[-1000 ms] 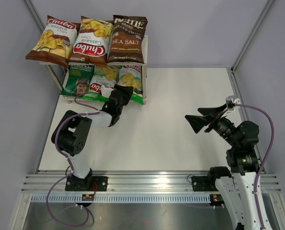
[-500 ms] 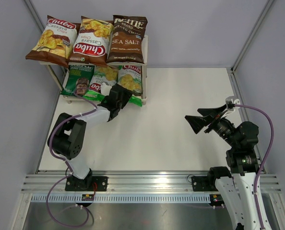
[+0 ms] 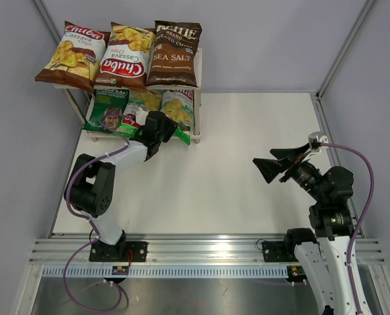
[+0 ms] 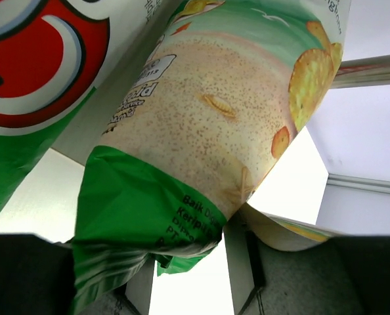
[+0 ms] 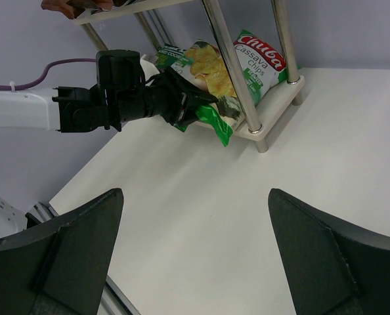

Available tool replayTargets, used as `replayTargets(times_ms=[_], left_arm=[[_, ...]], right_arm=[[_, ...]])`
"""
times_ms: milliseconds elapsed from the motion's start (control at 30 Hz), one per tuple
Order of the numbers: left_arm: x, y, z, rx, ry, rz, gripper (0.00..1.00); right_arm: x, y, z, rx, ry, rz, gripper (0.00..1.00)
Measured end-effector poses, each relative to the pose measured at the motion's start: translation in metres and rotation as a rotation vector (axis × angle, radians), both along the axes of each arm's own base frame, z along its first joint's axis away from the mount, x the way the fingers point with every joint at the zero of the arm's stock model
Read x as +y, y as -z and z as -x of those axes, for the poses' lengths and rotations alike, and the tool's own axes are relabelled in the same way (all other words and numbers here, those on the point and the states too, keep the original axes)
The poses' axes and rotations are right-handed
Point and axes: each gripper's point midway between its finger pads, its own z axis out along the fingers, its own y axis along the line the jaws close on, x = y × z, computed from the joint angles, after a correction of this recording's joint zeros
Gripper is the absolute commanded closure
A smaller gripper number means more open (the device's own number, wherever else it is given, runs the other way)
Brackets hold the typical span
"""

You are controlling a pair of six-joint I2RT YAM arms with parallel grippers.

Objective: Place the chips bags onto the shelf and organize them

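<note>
The shelf point(image 3: 199, 65) stands at the far left. Its top board carries two brown Chuba bags point(image 3: 124, 58) and a Kettle Sea Salt bag point(image 3: 175, 52). The lower board holds a dark green bag with a face point(image 3: 108, 111) and two green Chuba bags point(image 3: 180, 107). My left gripper point(image 3: 157, 126) is at the lower board's front edge, open. In the left wrist view the crimped bottom edge of a green bag point(image 4: 208, 118) lies over the gap between my fingers point(image 4: 241, 262). My right gripper point(image 3: 267, 164) hangs wide open and empty over the right of the table.
Metal legs point(image 5: 234, 72) stand in front of the green bags, and the lower board's corner point(image 5: 274, 118) juts toward the table middle. Grey walls close in the table at the back and both sides.
My left gripper has moved only slightly, and the green bag's bottom edge overhangs the lower board about as much as before. Its jaws have narrowed. The right arm has not moved.
</note>
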Motion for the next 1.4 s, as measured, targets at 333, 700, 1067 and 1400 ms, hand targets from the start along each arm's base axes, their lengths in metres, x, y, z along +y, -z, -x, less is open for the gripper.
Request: replayTargets(times_ms=[333, 700, 1067, 1400], left_arm=[[-0.004, 0.005, 0.005, 0.021, 0.041, -0.007, 0.25], [0.021, -0.011, 0.028, 0.032, 0.030, -0.100, 0.01], [0.063, -0.086, 0.077, -0.088, 0.056, -0.287, 0.01], [0.128, -0.141, 0.162, -0.137, 0.079, -0.584, 0.01]], right_arm=[[0.000, 0.000, 0.000, 0.001, 0.001, 0.000, 0.01], [-0.002, 0.003, -0.004, 0.012, 0.016, 0.000, 0.01], [-0.014, 0.027, -0.025, 0.130, 0.112, 0.018, 0.01], [-0.044, 0.040, -0.053, 0.298, 0.296, 0.117, 0.01]])
